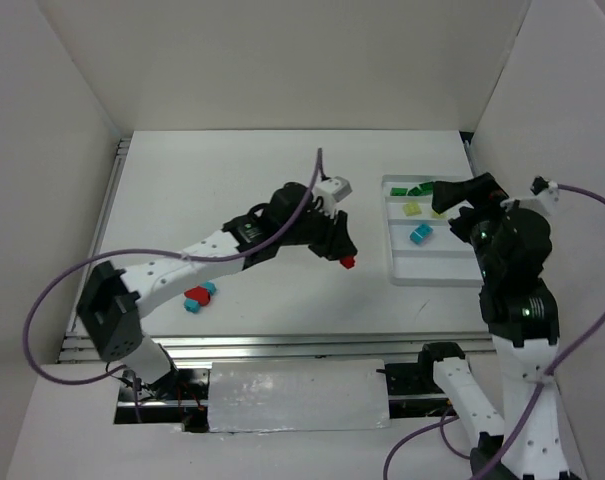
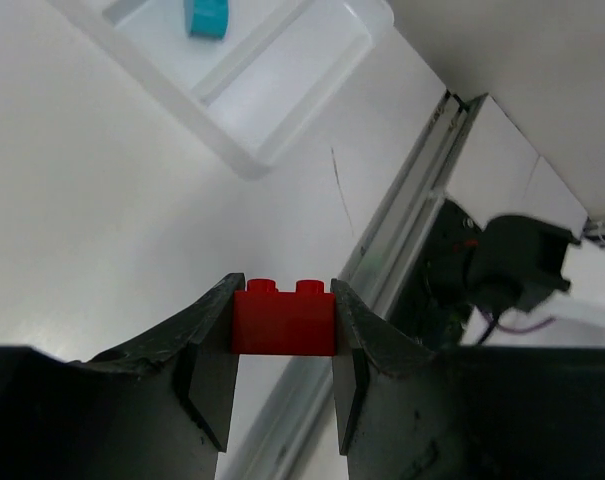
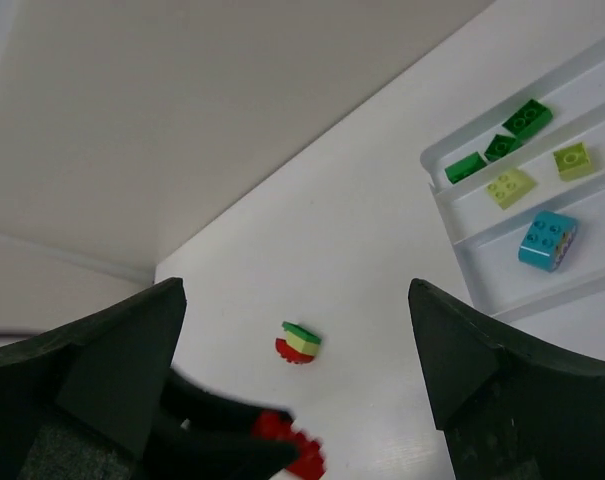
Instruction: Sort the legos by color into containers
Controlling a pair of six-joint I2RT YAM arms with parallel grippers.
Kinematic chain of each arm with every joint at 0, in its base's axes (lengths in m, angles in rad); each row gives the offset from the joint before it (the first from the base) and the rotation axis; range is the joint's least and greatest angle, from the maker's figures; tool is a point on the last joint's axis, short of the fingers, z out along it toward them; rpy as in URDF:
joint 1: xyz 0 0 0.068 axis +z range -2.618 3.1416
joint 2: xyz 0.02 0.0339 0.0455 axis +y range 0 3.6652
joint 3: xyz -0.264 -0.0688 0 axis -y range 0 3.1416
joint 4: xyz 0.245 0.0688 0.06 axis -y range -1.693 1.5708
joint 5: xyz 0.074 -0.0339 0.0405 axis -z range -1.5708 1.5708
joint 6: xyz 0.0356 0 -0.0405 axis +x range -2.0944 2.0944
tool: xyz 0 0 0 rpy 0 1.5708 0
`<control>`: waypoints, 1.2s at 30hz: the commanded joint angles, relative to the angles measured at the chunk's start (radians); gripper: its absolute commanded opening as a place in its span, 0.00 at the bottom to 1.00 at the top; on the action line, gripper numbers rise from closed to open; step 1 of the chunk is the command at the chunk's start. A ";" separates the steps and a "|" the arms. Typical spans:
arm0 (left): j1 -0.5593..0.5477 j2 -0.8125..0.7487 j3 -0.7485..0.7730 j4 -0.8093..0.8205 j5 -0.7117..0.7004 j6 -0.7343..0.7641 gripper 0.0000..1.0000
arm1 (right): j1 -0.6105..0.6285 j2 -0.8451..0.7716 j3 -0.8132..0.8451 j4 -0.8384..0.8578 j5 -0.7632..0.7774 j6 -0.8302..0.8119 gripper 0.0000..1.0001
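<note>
My left gripper (image 1: 344, 256) is shut on a red lego (image 1: 348, 262) and holds it over the table, left of the white tray (image 1: 397, 270). In the left wrist view the red lego (image 2: 284, 318) sits squarely between both fingers. The tray's compartments hold dark green legos (image 3: 502, 138), yellow-green legos (image 3: 510, 186) and a cyan lego (image 3: 547, 240). My right gripper (image 1: 452, 195) hovers over the tray's far end, open and empty. A small stack of green, yellow-green and red legos (image 3: 301, 343) lies on the table.
A red lego (image 1: 195, 295) and cyan legos (image 1: 192, 306) lie together on the table at the near left. White walls enclose the table on three sides. A metal rail (image 1: 282, 345) runs along the near edge.
</note>
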 commanded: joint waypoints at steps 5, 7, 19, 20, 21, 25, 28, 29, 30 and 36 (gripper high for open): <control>-0.113 0.326 0.267 0.265 -0.269 0.037 0.00 | 0.010 -0.133 0.005 -0.200 -0.105 -0.015 1.00; -0.124 0.407 0.299 0.327 -0.273 0.030 0.00 | 0.009 -0.182 0.019 -0.207 -0.125 0.008 1.00; -0.163 0.823 0.739 0.316 -0.306 0.014 0.19 | 0.009 -0.282 0.051 -0.257 -0.225 0.004 1.00; -0.163 0.852 0.757 0.294 -0.306 0.017 0.21 | 0.010 -0.288 0.046 -0.255 -0.231 0.001 1.00; -0.163 0.861 0.769 0.291 -0.311 0.020 0.25 | 0.010 -0.299 0.042 -0.255 -0.234 0.001 1.00; -0.163 0.891 0.795 0.280 -0.306 0.017 0.31 | 0.009 -0.302 0.028 -0.261 -0.239 -0.012 1.00; -0.165 0.891 0.769 0.289 -0.302 0.007 0.36 | 0.010 -0.302 0.019 -0.253 -0.239 -0.016 1.00; -0.168 0.888 0.758 0.297 -0.300 -0.003 0.39 | 0.010 -0.301 0.016 -0.250 -0.243 -0.018 1.00; -0.168 0.886 0.749 0.303 -0.294 -0.007 0.41 | 0.009 -0.301 0.013 -0.249 -0.247 -0.018 1.00; -0.173 0.874 0.676 0.328 -0.260 -0.046 0.62 | 0.009 -0.298 -0.014 -0.235 -0.260 -0.018 1.00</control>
